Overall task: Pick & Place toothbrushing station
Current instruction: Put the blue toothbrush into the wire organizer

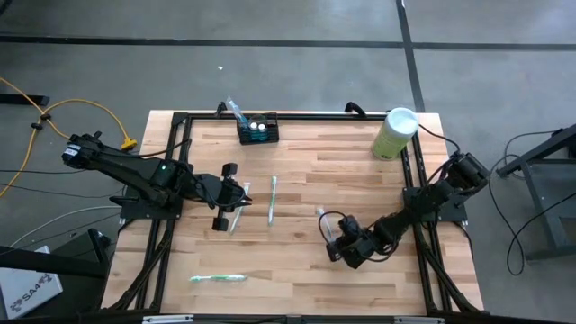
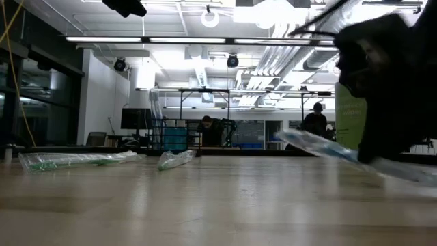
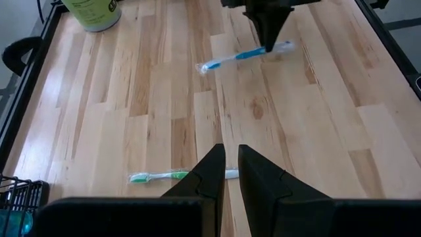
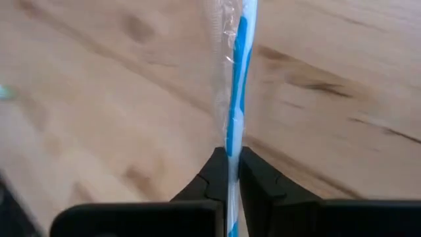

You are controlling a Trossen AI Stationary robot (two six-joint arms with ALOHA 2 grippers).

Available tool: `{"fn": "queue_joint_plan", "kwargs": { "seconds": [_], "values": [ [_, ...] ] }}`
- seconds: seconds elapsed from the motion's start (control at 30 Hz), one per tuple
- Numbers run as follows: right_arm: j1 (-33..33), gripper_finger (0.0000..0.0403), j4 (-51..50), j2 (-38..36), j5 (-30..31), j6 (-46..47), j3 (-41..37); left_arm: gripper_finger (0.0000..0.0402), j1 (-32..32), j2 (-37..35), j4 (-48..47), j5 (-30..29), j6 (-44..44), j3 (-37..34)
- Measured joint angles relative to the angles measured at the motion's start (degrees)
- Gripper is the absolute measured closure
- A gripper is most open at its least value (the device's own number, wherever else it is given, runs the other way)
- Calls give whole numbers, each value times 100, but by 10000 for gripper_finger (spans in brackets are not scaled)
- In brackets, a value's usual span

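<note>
The toothbrushing station (image 1: 257,130), a small black slotted holder, stands at the table's far edge with one wrapped brush sticking up from it. My right gripper (image 1: 340,241) is shut on a blue toothbrush in a clear wrapper (image 4: 235,99), near the right middle of the table. My left gripper (image 3: 230,172) hovers left of centre, fingers close together with nothing between them. A green-and-white toothbrush (image 3: 158,176) lies flat on the wood just beyond the left gripper. My right gripper pinches the blue toothbrush's handle (image 4: 233,146), wrapper and all, between its two fingers. In the left wrist view the fingers (image 3: 266,29) come down on it from above, past its middle. The brush (image 2: 321,146) is tilted; whether its low end touches the table I cannot tell.
A pale green cylinder with a white lid (image 1: 396,132) stands at the far right corner. Another wrapped brush (image 1: 238,211) lies under the left gripper, and a green one (image 1: 216,278) lies near the front edge. Black frame rails (image 1: 176,162) run along both sides of the table.
</note>
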Motion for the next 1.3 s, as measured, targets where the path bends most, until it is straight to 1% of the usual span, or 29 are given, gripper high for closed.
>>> {"fn": "queue_joint_plan", "kwargs": {
  "seconds": [0.13, 0.23, 0.3, 0.4, 0.53, 0.63, 0.73, 1.07, 1.3],
  "values": [
    [-72, 393, 689, -7, 238, -761, 0, 365, -1, 0, 5, 13, -22, 0],
    [-127, 393, 1412, -8, 251, -1592, 0, 365, -1, 0, 1, 42, 150, 0],
    [-158, 393, 2003, -10, 164, -2222, 0, 365, -1, 0, 3, 237, 359, 0],
    [-170, 393, 2880, -17, 108, -3056, 2, 365, -4, 0, 3, 704, 735, 0],
    [-172, 393, 3734, -19, 90, -3702, 7, 365, -4, 0, 74, 1168, 1050, 0],
    [-172, 393, 4024, -20, -23, -3891, 7, 365, -4, 0, 188, 1213, 1250, 0],
    [-172, 393, 4029, -21, -138, -3895, 9, 365, -4, 0, 277, 1213, 1467, 0],
    [-170, 393, 4319, -23, -363, -3902, 11, 365, -4, 0, 634, 1213, 2873, 2],
    [-170, 393, 4475, -30, -512, -3913, 11, 365, -4, 97, 779, 1213, 3456, 2]
  ]
}}
